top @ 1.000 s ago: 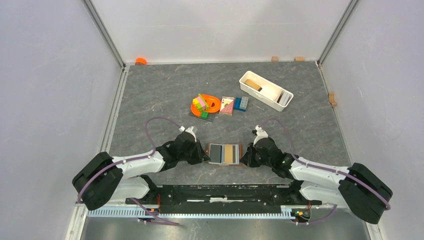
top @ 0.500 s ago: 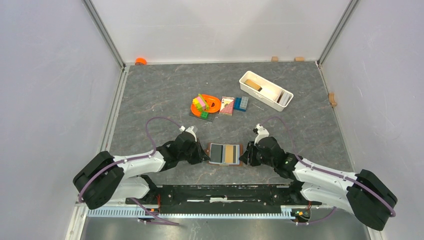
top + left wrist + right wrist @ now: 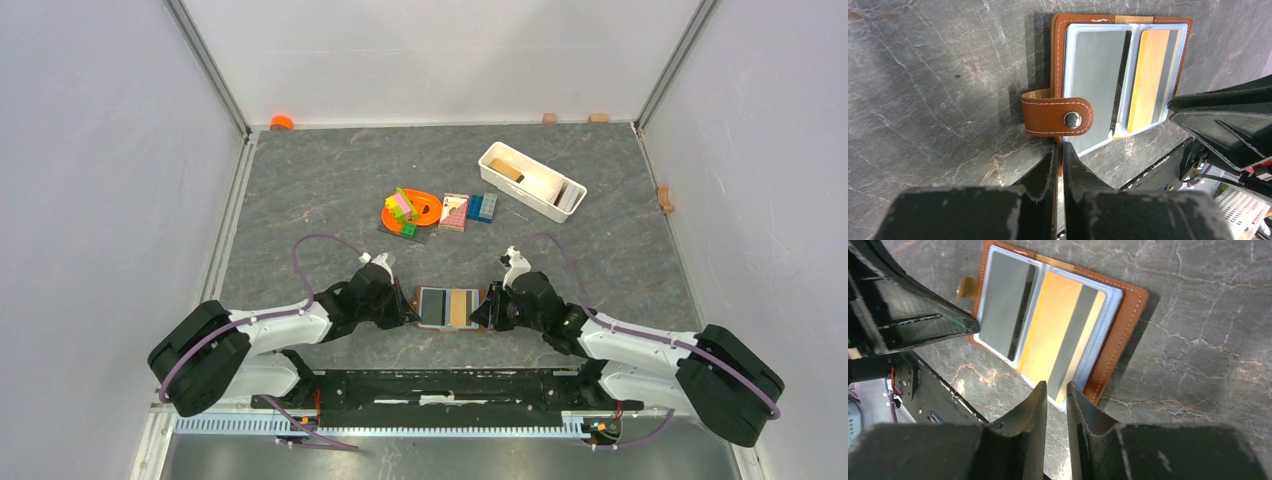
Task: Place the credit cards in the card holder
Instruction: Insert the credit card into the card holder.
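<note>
The brown card holder [image 3: 449,307] lies open on the table between my two grippers. Its clear sleeves hold a dark grey card [image 3: 433,306] and a tan card [image 3: 460,307]. In the left wrist view the snap strap [image 3: 1058,117] folds over the grey card [image 3: 1095,70], with the tan card [image 3: 1148,75] beside it. My left gripper [image 3: 1058,147] is shut on the holder's left leather edge. My right gripper [image 3: 1056,389] hovers at the holder's right edge [image 3: 1120,335], its jaws a narrow gap apart with nothing between them. The tan card [image 3: 1050,325] has a grey stripe.
A white tray [image 3: 497,152] stands at the back right. An orange bowl [image 3: 428,204] with coloured bricks, a pink-and-white block [image 3: 454,211] and blue bricks [image 3: 482,207] lie mid-table. An orange cap [image 3: 281,122] sits at the back left corner.
My right gripper has moved left, up against the holder's right edge. The left gripper holds still on the left edge.
</note>
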Robot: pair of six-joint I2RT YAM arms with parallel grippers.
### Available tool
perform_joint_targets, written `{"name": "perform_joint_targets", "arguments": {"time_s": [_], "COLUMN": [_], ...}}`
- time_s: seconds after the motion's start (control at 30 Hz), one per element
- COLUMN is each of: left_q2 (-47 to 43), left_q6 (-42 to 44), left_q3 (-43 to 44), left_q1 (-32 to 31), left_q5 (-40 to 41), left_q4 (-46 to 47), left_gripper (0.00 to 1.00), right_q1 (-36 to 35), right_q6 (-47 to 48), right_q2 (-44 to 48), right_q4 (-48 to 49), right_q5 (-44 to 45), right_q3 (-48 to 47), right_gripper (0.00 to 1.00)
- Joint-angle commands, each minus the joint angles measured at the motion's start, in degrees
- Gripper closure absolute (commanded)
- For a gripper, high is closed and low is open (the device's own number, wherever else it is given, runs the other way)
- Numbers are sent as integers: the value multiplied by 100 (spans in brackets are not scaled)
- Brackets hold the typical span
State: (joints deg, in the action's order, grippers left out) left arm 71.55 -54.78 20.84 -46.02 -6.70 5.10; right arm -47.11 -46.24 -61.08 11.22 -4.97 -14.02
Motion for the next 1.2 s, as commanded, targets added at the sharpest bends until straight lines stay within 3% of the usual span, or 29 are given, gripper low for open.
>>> {"name": "perform_joint_targets", "arguments": {"time_s": [0.0,0.37,0.77,1.17], "left_q2": [52,52,107,143], "left_q6": [-31,-24,29,73], "left_q3": [52,52,135,179], "left_q1": [-12,-12,-21,-21], "left_q5": [-86,-130,-225,-296], "left_q4": [61,52,52,52], "left_gripper": [97,98,98,98], "right_q1": [0,0,-82,-572], "right_q6": [-131,-261,-111,274], "right_q2": [-195,-605,-329,-785], "right_q4": [47,691,1121,792], "right_q5": [94,-242,-316,131], "right_q3": [67,169,-76,-838], "right_gripper": [75,76,79,78]}}
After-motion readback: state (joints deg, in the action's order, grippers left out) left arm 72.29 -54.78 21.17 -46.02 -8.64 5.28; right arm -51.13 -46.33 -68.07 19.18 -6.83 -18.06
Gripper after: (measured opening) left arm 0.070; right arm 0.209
